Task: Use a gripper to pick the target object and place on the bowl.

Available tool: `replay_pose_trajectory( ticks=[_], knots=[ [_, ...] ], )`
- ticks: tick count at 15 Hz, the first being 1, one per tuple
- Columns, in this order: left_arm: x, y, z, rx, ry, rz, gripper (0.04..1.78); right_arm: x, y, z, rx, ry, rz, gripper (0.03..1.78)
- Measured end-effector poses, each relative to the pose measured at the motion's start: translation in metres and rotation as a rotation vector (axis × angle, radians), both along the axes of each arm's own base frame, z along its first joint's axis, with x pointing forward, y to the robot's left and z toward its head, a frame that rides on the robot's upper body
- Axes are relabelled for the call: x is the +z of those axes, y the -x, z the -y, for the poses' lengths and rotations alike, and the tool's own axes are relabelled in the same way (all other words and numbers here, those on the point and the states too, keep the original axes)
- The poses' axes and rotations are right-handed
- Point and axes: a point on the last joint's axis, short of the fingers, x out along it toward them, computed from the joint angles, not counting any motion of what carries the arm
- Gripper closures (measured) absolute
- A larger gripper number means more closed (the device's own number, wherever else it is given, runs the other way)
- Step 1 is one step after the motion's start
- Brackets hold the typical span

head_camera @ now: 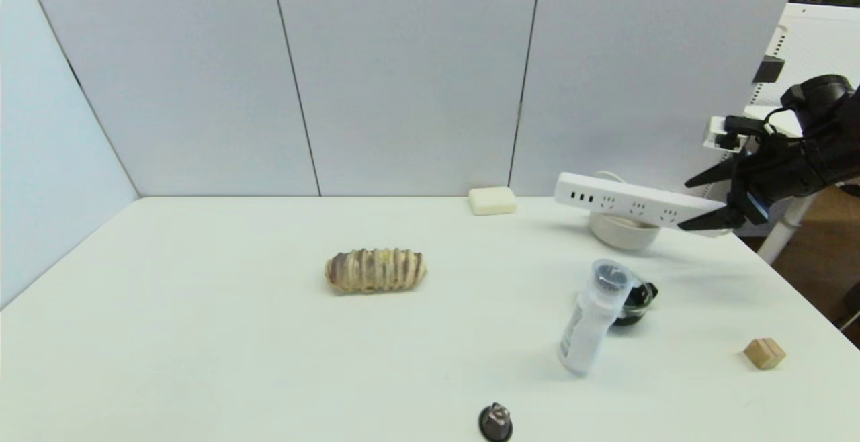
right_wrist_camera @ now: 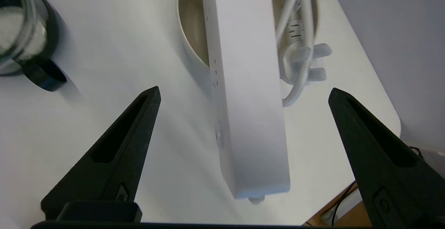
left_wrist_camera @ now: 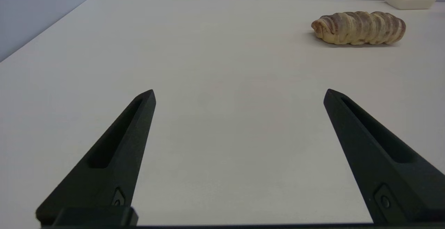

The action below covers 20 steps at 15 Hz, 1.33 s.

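Note:
The long white power strip point(head_camera: 631, 205) lies level across the top of the round beige-white bowl point(head_camera: 621, 234) at the table's back right. My right gripper point(head_camera: 683, 206) is open, and its two black fingers straddle the strip's right end without touching it. In the right wrist view the strip point(right_wrist_camera: 247, 83) runs between the wide-apart fingers of the gripper point(right_wrist_camera: 244, 89) and over the bowl point(right_wrist_camera: 184, 44). Its white cord and plug point(right_wrist_camera: 299, 51) hang beside the strip over the bowl. My left gripper point(left_wrist_camera: 240, 91) is open and empty over bare table; it does not show in the head view.
A striped bread roll point(head_camera: 375, 270) lies mid-table and a cream soap-like block point(head_camera: 492, 200) sits at the back. A clear bottle point(head_camera: 594, 318) stands by a black glass dish point(head_camera: 638, 301). There is a wooden cube point(head_camera: 764, 352) and a small black object point(head_camera: 495, 422). The table's right edge is close to the bowl.

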Motion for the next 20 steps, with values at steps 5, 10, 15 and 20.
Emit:
replay_pose_trajectory(
  ticks=[5, 10, 15, 20],
  knots=[
    [0.0, 0.0, 0.0, 0.0, 0.0, 0.0, 0.11, 0.051, 0.032, -0.008, -0.11, -0.057, 0.066, 0.12],
    [0.0, 0.0, 0.0, 0.0, 0.0, 0.0, 0.11, 0.109, 0.097, -0.012, -0.233, -0.102, 0.171, 0.12],
    [0.0, 0.0, 0.0, 0.0, 0.0, 0.0, 0.11, 0.108, 0.181, -0.008, -0.417, -0.145, 0.136, 0.12],
    [0.0, 0.0, 0.0, 0.0, 0.0, 0.0, 0.11, 0.081, 0.261, -0.028, -0.6, -0.197, 0.127, 0.11]
  ],
)
